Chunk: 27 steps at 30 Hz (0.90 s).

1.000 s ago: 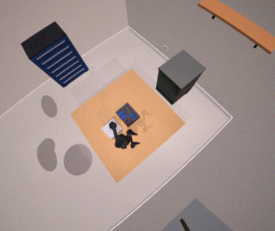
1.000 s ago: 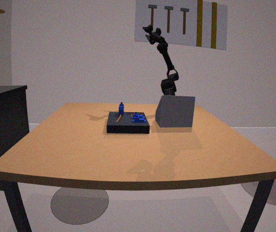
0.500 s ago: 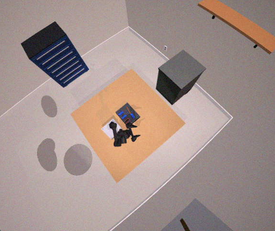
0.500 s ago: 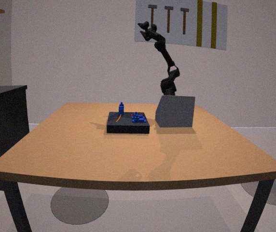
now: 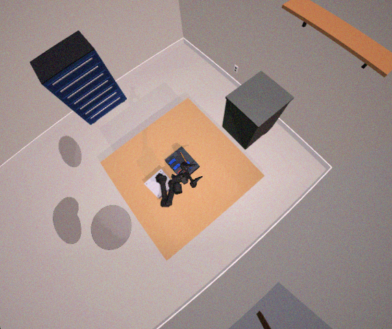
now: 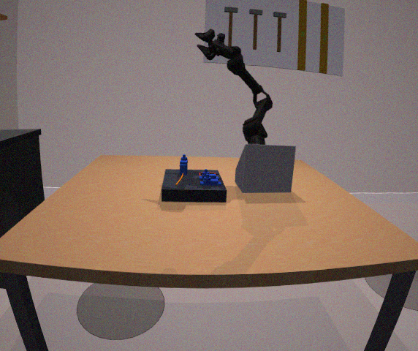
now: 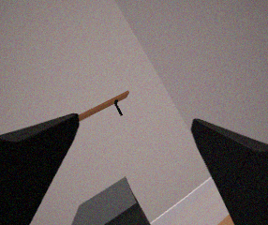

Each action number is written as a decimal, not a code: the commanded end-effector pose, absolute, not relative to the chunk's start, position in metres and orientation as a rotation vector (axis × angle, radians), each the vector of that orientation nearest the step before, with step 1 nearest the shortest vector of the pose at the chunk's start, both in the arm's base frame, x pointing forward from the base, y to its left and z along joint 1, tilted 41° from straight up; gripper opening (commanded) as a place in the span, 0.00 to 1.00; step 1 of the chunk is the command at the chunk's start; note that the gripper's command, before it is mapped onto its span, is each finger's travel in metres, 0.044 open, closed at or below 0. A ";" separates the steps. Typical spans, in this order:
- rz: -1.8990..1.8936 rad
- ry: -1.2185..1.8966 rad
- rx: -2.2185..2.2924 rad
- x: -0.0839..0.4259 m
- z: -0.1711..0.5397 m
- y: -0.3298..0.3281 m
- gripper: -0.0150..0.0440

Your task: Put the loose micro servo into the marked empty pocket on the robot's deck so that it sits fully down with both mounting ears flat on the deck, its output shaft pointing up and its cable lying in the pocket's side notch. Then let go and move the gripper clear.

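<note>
The loose blue micro servo (image 6: 183, 166) (image 5: 188, 162) stands upright at the rear left of the dark deck (image 6: 194, 195) (image 5: 177, 152) in the exterior view. Its body rises well above the deck, its narrow end on top. Its orange cable (image 6: 179, 178) (image 5: 183, 156) runs over the deck top. Other blue servos (image 6: 209, 181) (image 5: 172, 161) sit low in the deck. The marked pocket and its notch cannot be made out. My gripper (image 5: 199, 171) (image 6: 196, 39) (image 7: 136, 121) is open and empty, high above the deck, away from the servo.
The arm rises from a grey block (image 6: 266, 170) beside the deck on the wooden table (image 6: 202, 241) (image 5: 210, 208). A dark cabinet (image 5: 260, 97) (image 6: 9, 170) stands beyond the table's edge. A blue drawer cabinet (image 5: 86, 88) stands farther off. A wall shelf (image 5: 345, 35) (image 7: 103, 106) hangs beyond.
</note>
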<state>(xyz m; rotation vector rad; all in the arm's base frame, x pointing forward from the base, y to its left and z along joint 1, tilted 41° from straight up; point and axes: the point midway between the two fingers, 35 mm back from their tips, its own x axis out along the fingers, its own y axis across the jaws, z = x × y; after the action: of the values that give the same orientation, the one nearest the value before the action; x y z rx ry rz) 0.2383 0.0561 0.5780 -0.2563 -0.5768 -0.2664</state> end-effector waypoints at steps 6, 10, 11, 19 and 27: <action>-0.229 -0.420 -0.243 0.292 0.531 0.070 1.00; -0.218 -0.367 -0.210 0.307 0.515 0.071 1.00; -0.221 -0.338 -0.204 0.314 0.505 0.072 1.00; -0.225 -0.168 -0.098 0.353 0.449 0.071 1.00; -0.273 0.019 0.027 0.386 0.386 0.060 1.00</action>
<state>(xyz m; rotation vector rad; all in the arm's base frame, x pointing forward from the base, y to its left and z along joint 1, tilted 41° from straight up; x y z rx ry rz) 0.3702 0.0661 0.4205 -0.0253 -0.0775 -0.2382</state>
